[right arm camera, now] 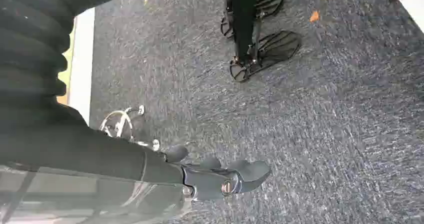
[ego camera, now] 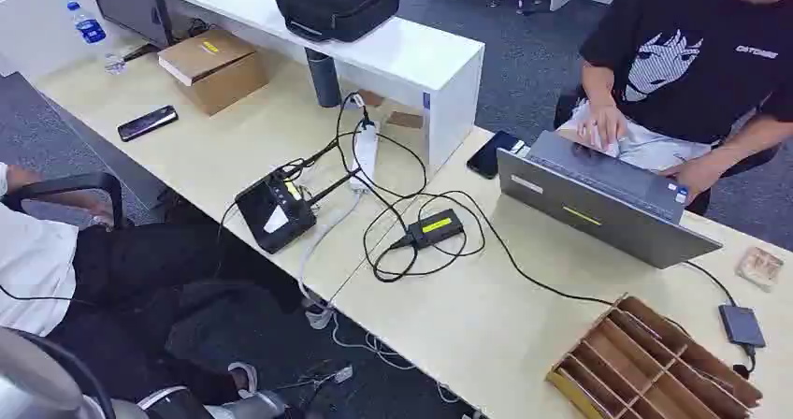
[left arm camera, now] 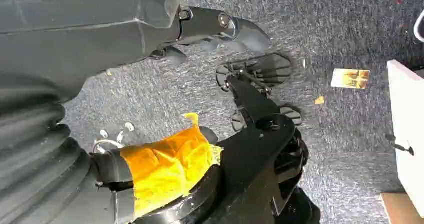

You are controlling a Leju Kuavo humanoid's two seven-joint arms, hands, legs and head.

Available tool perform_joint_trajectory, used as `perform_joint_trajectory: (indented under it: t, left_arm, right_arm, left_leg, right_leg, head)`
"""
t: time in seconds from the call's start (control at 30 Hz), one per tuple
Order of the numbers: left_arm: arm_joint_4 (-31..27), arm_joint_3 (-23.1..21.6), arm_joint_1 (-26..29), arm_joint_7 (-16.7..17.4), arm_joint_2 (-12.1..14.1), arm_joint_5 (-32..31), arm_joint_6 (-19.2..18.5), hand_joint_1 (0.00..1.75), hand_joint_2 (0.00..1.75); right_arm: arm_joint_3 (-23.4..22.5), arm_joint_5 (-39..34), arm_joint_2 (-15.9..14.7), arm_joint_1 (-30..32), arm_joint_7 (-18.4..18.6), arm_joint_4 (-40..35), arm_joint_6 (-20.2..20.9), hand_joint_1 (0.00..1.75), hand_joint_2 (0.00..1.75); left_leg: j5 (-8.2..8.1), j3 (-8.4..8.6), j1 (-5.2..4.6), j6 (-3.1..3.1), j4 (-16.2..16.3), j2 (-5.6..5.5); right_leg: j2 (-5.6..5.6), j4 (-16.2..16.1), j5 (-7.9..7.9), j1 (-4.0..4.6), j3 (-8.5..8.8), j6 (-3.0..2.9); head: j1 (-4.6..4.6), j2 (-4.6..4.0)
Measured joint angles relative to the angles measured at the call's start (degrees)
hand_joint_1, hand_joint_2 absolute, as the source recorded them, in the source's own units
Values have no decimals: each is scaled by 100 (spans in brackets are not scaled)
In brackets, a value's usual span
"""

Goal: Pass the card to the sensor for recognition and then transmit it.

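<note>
Card (left arm camera: 350, 78) lies on carpet; left hand (left arm camera: 220, 31) and right hand (right arm camera: 220, 176) hang empty, fingers loosely apart.

Dk grey carpet floor (right arm camera: 325, 134), pale wood desks (ego camera: 468, 316), white shelf unit (ego camera: 411, 54)

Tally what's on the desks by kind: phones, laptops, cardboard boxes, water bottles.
phones: 2
laptop: 1
cardboard box: 1
water bottle: 1
Total: 5
</note>
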Motion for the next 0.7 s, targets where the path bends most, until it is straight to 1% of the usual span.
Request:
perform_joint_trajectory:
  t: [0.07, 0.13, 0.2, 0.3, 0.4, 0.53, 0.6, 0.7]
  left_arm:
    - [2, 0, 1, 4, 0, 31, 28, 0, 175]
    - [2, 0, 12, -7, 0, 70, 48, 0, 175]
    - [2, 2, 34, -37, -2, 109, 107, 0, 175]
    - [7, 4, 69, -68, -2, 140, 177, 0, 175]
    - [7, 4, 90, -79, -4, 142, 230, 0, 175]
    - [7, 4, 98, -79, -7, 140, 249, 0, 175]
    - [7, 7, 102, -87, -13, 142, 280, 0, 175]
    - [13, 11, 106, -127, -22, 144, 315, 0, 175]
  right_arm:
    - [-81, -333, 0, 1, -75, 0, 70, 0, 175]
    - [-346, -1026, 2, 1, -247, -2, 122, 0, 175]
    - [-855, -1826, 2, 0, -534, -13, 48, 0, 175]
    - [-1590, -2597, -22, -8, -945, -90, 57, 0, 175]
    - [-2232, -3065, -61, -54, -1182, -231, 296, 0, 175]
    - [-2838, -3427, -144, -189, -1340, -477, 582, 0, 175]
    - [-3074, -3521, -162, -243, -1498, -704, 662, 0, 175]
    - [-3241, -3582, -149, -296, -1696, -1293, 581, 0, 175]
  left_leg:
    - [0, 0, 0, 0, 0, 0]
    - [0, -1, 0, 0, 0, 0]
    - [0, -1, -1, 0, 0, -1]
    - [0, -4, -1, 0, 0, -1]
    - [-1, -4, -2, 1, 0, 1]
    - [0, -2, -3, 1, 1, -1]
    - [0, -4, -3, 1, 1, 0]
    - [0, -3, -3, 1, 1, -1]
  right_leg:
    - [0, 0, 0, 0, 0, 0]
    - [0, 0, 0, 0, 0, 0]
    - [-1, 0, 0, 0, 0, 0]
    - [-1, 0, 0, -1, 0, 0]
    - [0, -1, 0, -1, 0, 0]
    - [-1, -1, 1, -3, 0, 1]
    - [-1, 0, 1, -3, 1, 1]
    - [-1, 1, 2, -3, 1, 1]
  head:
    - [0, 0]
    - [0, 0]
    - [0, 0]
    - [0, 0]
    - [0, 0]
    - [0, 0]
    - [0, 0]
    - [0, 0]
